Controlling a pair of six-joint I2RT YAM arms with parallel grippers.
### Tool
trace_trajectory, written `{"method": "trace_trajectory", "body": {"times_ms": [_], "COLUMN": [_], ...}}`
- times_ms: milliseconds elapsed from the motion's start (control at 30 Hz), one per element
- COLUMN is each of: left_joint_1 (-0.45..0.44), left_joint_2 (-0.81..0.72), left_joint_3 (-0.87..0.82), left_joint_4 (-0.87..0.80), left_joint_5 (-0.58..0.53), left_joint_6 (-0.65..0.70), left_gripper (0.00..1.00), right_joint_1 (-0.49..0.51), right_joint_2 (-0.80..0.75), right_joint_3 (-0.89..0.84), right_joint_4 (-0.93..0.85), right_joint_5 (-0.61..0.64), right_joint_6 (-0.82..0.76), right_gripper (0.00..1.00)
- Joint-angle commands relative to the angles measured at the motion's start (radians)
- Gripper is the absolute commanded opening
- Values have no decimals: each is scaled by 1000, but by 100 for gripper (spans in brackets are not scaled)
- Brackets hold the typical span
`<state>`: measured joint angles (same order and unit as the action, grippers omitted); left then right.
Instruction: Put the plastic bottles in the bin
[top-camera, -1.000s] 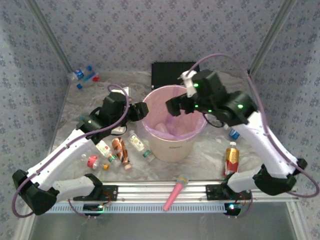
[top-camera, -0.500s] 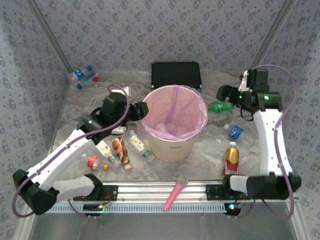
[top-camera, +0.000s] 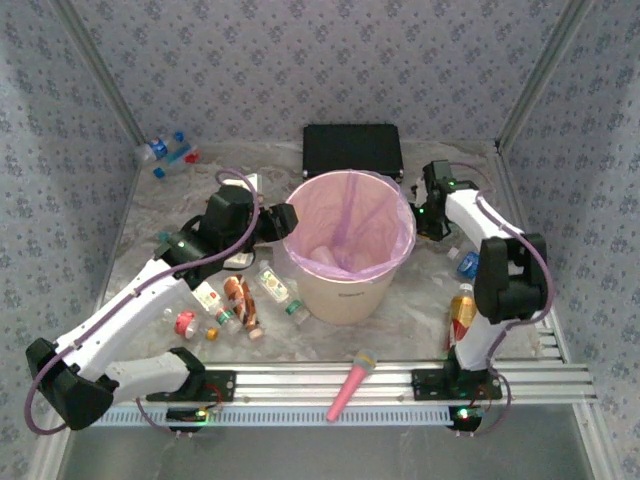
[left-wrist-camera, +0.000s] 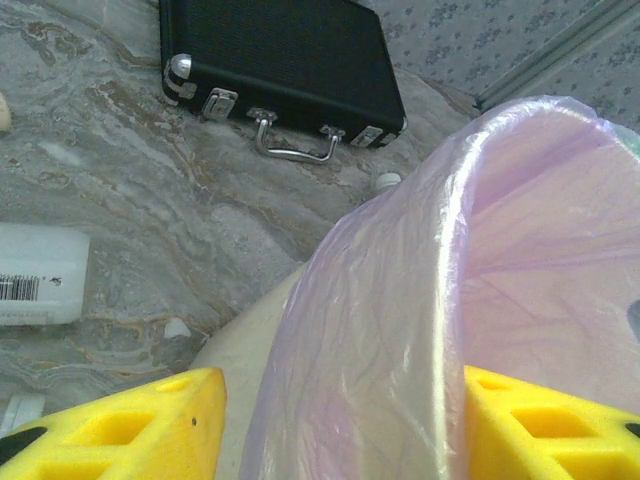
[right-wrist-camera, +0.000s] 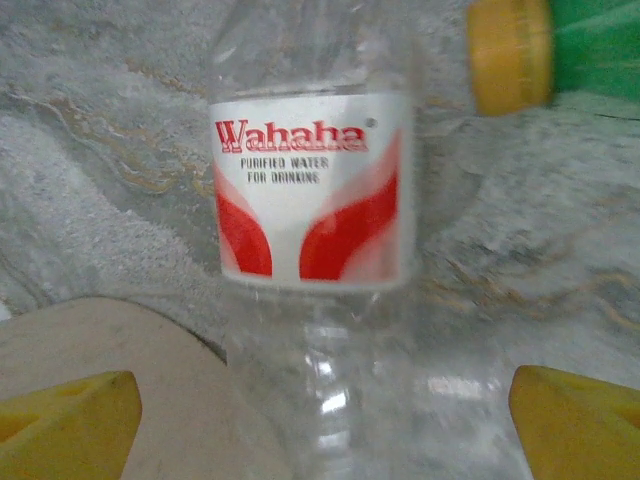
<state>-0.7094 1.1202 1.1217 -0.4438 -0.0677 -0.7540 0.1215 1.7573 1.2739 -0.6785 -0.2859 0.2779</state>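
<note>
The cream bin (top-camera: 345, 285), lined with a pink bag, stands mid-table. My left gripper (top-camera: 274, 222) is open, its yellow fingers (left-wrist-camera: 120, 430) straddling the bin's rim (left-wrist-camera: 440, 300). My right gripper (top-camera: 425, 215) is low at the bin's right side and open. A clear Wahaha bottle (right-wrist-camera: 310, 200) lies between its fingers (right-wrist-camera: 70, 420), not gripped. Behind that bottle lies a green bottle with a yellow cap (right-wrist-camera: 520, 55). Several bottles (top-camera: 240, 300) lie left of the bin. A brown bottle (top-camera: 462, 315) and a blue-labelled one (top-camera: 468, 263) lie to its right.
A flat black box (top-camera: 352, 150) sits behind the bin. A pink microphone-shaped stick (top-camera: 350, 385) lies at the front rail. More bottles (top-camera: 165, 152) rest in the back-left corner. A white labelled bottle (left-wrist-camera: 40, 275) lies by the left gripper. The bin's wall (right-wrist-camera: 100, 340) is close to the right gripper.
The right arm swung from above the bin out to the back right, then dropped beside the bin's right side over the clear bottle. The left arm has not moved.
</note>
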Motion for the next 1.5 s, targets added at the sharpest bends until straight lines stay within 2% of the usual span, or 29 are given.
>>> {"method": "trace_trajectory", "body": {"times_ms": [0, 300, 633, 700, 767, 900, 1167, 1333, 1467], "left_joint_1": [-4, -2, -2, -2, -2, -3, -2, -2, -3], "left_joint_2": [-8, 0, 23, 22, 21, 15, 1, -5, -4], "left_joint_3": [-18, -7, 10, 12, 12, 12, 9, 9, 6], "left_joint_4": [-19, -26, -31, -32, -33, -31, -28, -24, -16], "left_joint_5": [-1, -11, -11, -9, -9, -8, 4, 12, 20], "left_joint_6": [2, 6, 5, 6, 7, 8, 13, 16, 15], "left_gripper": [58, 59, 59, 59, 59, 59, 59, 59, 59], "right_joint_1": [22, 47, 52, 52, 53, 48, -45, -111, -120], "right_joint_2": [76, 203, 188, 178, 156, 84, -127, -266, -342], "right_joint_3": [46, 69, 68, 77, 78, 84, 142, 240, 372], "right_joint_4": [32, 51, 65, 51, 40, 2, -118, -230, -352], "right_joint_5": [-3, 73, 84, 88, 81, 76, 46, 10, -29], "right_joint_6": [17, 30, 44, 42, 40, 38, 3, -34, -50], "right_gripper": [97, 95, 72, 72, 68, 69, 69, 68, 68]}}
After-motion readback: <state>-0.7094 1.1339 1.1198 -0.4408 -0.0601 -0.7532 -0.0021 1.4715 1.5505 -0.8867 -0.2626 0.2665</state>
